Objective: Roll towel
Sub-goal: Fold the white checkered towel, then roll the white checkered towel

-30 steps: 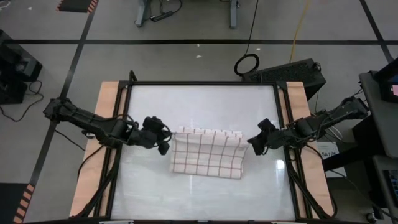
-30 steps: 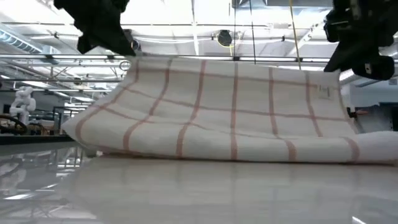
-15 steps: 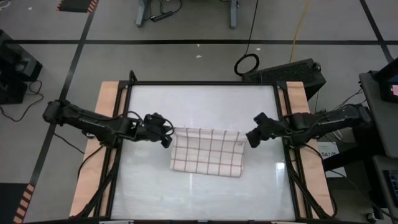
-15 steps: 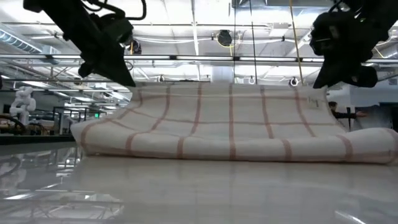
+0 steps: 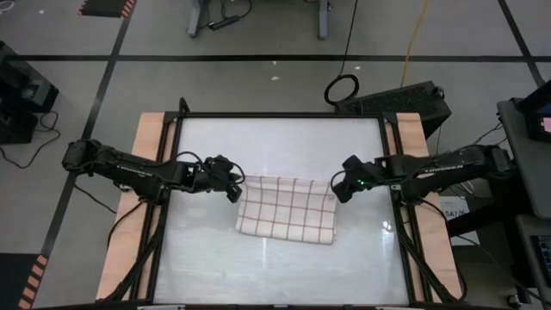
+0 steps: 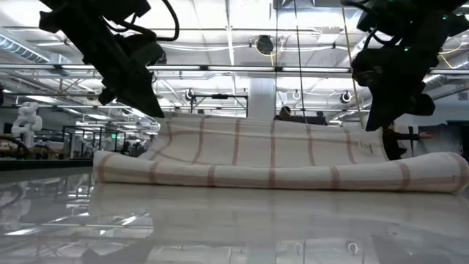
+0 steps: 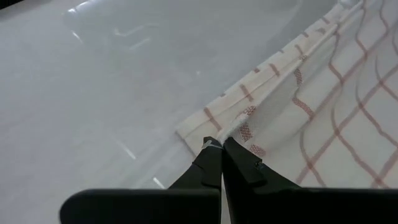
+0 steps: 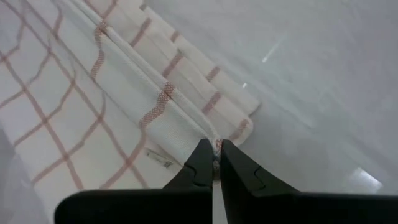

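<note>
Where the towel point(image 5: 287, 210) lies near the middle of the tabletop point(image 5: 215, 267), its far edge is seen gathered into several narrow folds, while the rest is spread flat toward the near side. From the low view the towel point(image 6: 275, 158) is shown as a layered band along the front with a raised sheet sloping up behind it to the two claws. The left claw point(image 5: 232, 191) is placed at the towel's far left corner, and in the left wrist view its fingers point(image 7: 210, 163) are pressed together with a thin corner of cloth point(image 7: 292, 99) pinched between the tips. The right claw point(image 5: 338, 191) is placed at the far right corner, and in the right wrist view it point(image 8: 212, 155) is likewise closed, with the folded edge of the towel point(image 8: 124, 93) caught at the tips. How much cloth is actually held by either claw cannot be told for certain, since only a sliver is visible between the dark tips. Both arms are stretched inward from the wooden side rails point(image 5: 138, 189) and are held low over the glossy surface. Beyond the tabletop, a dark case point(image 5: 398, 96) and a coiled cable point(image 5: 342, 87) are seen on the floor.
</note>
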Robot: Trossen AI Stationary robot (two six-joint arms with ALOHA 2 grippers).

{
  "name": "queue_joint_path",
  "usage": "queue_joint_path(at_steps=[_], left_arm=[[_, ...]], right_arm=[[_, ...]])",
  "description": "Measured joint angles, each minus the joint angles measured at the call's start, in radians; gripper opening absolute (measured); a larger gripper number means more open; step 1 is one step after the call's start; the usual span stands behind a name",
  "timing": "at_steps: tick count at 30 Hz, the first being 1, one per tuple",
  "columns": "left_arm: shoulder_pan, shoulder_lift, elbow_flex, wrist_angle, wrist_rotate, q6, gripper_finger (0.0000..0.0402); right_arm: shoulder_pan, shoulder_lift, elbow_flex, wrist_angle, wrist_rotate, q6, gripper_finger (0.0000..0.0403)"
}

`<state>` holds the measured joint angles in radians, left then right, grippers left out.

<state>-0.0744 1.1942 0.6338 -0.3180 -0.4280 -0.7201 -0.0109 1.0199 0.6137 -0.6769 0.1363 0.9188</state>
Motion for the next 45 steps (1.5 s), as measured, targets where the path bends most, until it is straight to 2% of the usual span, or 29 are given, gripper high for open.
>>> queue_joint_path(at_steps=[8,12,20,25,29,33,36,38,41,45], left_arm=[[0.023,0.033,0.0,-0.003,-0.006,0.004,0.0002],[0.023,0.063,0.001,-0.001,-0.008,-0.004,0.0017],[0.025,0.092,0.0,0.023,-0.112,-0.004,0.0082],[0.037,0.096,0.0,0.034,-0.102,-0.007,0.0111],[0.048,0.096,0.008,0.057,-0.016,-0.091,0.0115],[0.067,0.096,0.041,0.055,0.122,-0.197,0.0116],[0.058,0.085,0.077,0.059,0.157,-0.224,0.0116],[0.043,0.082,0.103,0.077,0.164,-0.225,0.0114],[0.021,0.083,0.114,0.102,0.235,-0.219,0.0105],[-0.006,0.116,0.113,0.099,0.351,-0.273,0.0083]], right_arm=[[-0.05,0.039,0.0,0.025,-0.005,-0.039,0.0],[-0.061,0.04,0.0,0.041,-0.008,-0.051,0.0012],[-0.076,0.049,-0.002,-0.014,0.015,0.008,0.0103],[-0.076,0.051,-0.002,0.007,0.017,-0.011,0.0149],[-0.079,0.05,0.004,0.001,0.014,-0.011,0.0174],[-0.084,0.022,0.096,-0.147,-0.009,0.013,0.0198],[-0.088,-0.004,0.191,-0.265,-0.013,-0.007,0.0215],[-0.089,-0.022,0.24,-0.283,-0.034,-0.062,0.0221],[-0.091,-0.034,0.254,-0.268,-0.142,-0.138,0.0216],[-0.108,0.0,0.209,-0.244,-0.213,-0.142,0.0172]])
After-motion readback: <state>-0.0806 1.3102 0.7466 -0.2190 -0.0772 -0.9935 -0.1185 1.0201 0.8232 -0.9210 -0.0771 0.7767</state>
